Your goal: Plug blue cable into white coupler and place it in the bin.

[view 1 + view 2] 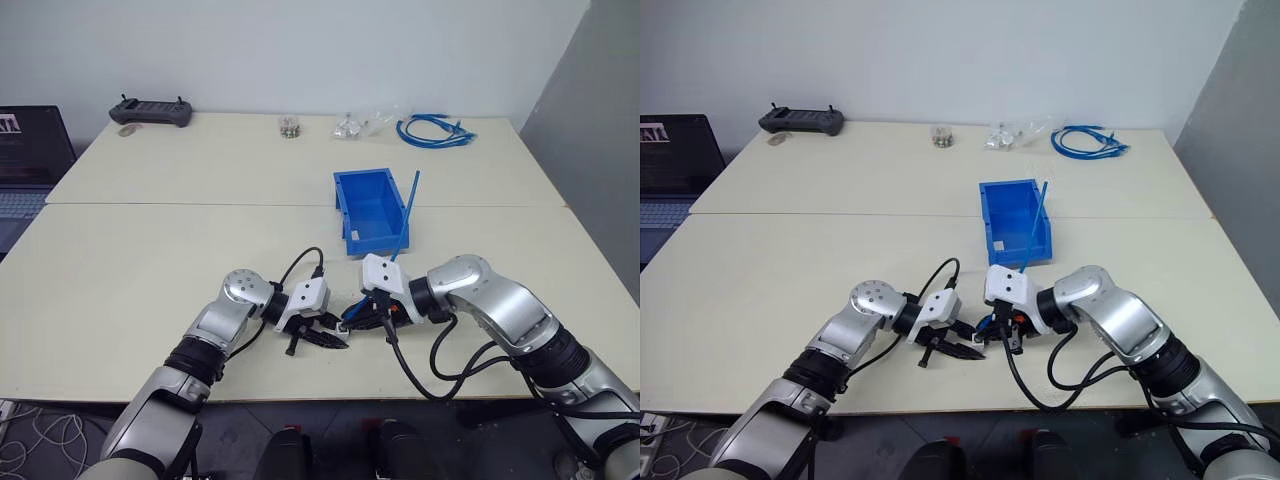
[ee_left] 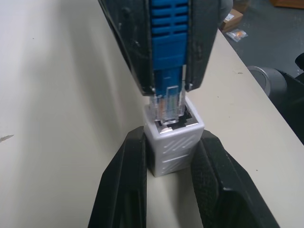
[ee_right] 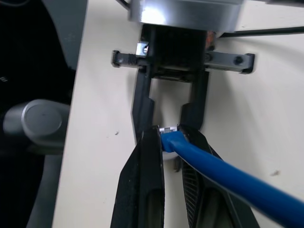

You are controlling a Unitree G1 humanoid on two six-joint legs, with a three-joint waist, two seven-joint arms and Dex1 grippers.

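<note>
My left gripper is shut on the white coupler, a small boxy block held low over the table with its dark socket facing the other hand. From the opposite side, my right gripper is shut on the blue cable just behind its clear plug. The plug's tip sits in the mouth of the socket. The rest of the cable rises up and away over the blue bin. The bin stands on the table just beyond both hands.
At the table's far edge lie a coiled bundle of blue cables, clear bags of small parts, a small jar and a black controller. A laptop sits at far left. The near table edge is just below the hands.
</note>
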